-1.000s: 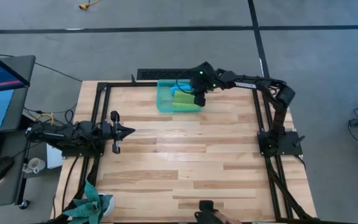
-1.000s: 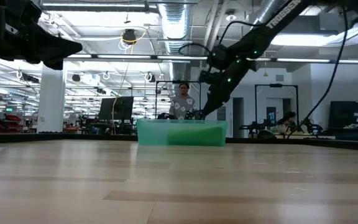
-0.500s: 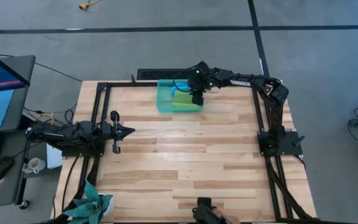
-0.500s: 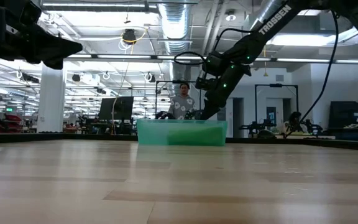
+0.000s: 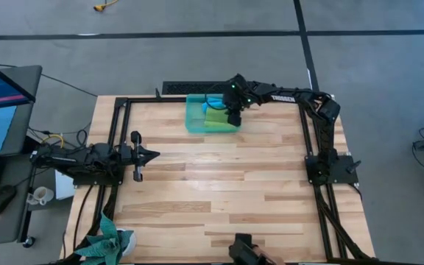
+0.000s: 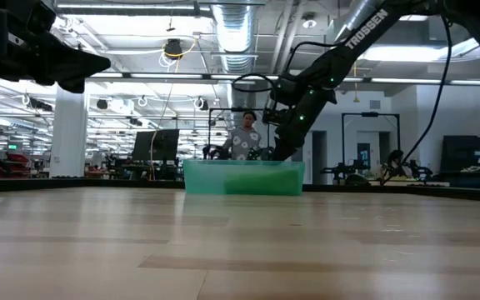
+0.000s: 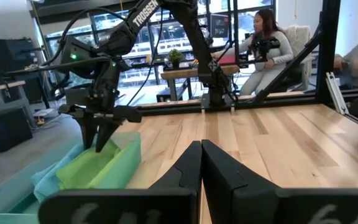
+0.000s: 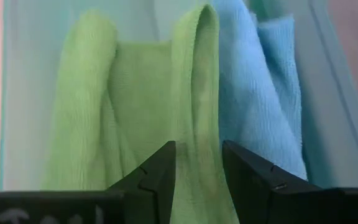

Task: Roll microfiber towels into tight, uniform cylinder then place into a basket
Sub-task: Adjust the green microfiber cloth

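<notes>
- Microfiber towels: lime green towel (image 8: 135,118) and blue towel (image 8: 260,106) both lie in the basket (image 5: 192,121), desk's 12 o'clock edge.
- Right tool (image 8: 197,163) hangs just over the green fold, fingers narrowly parted, holding nothing.
- Left tool (image 5: 152,154) closed, idle at 9 o'clock.
- Placing step seems finished; next, lower the right tool and close it on the green towel.

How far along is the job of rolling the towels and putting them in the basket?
Nearly finished. Done: the bright sky-blue microfiber towel and the lime-green microfiber towel both lie in the translucent teal plastic basket, though loosely rolled. In hand: the right gripper hangs open over the green towel, gripping nothing. Left: tidying, at most. The left gripper waits shut.
</notes>
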